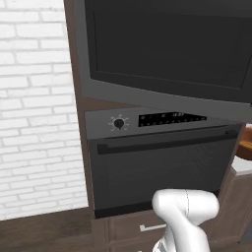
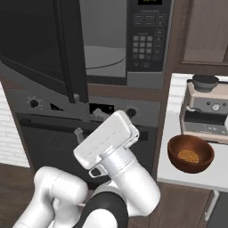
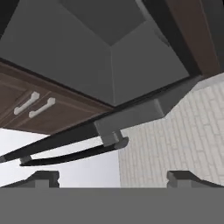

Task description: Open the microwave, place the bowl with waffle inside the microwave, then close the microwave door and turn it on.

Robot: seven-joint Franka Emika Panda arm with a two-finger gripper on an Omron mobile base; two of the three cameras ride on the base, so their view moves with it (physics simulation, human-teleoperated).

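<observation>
The microwave (image 2: 133, 49) is built in above the oven, and its cavity with the glass turntable is exposed beside the keypad (image 2: 148, 40). The microwave door (image 2: 40, 40) stands swung out to the left; its black glass (image 1: 167, 44) spans the top of the left base view. The bowl with waffle (image 2: 190, 153) rests on the white counter at the right, and a sliver of the bowl (image 1: 245, 147) shows at the frame edge. My gripper (image 2: 89, 123) is open and holds nothing, just below the door's lower corner. The hand view looks up at the door's underside (image 3: 131, 116) past my gripper (image 3: 113, 178).
The grey oven (image 1: 157, 162) with round knob (image 1: 118, 123) and bar handle sits directly under the microwave. A coffee machine (image 2: 205, 107) stands on the counter (image 2: 178, 178) behind the bowl. A white brick wall (image 1: 34, 113) lies left. Wood cabinets (image 3: 33, 105) show in the hand view.
</observation>
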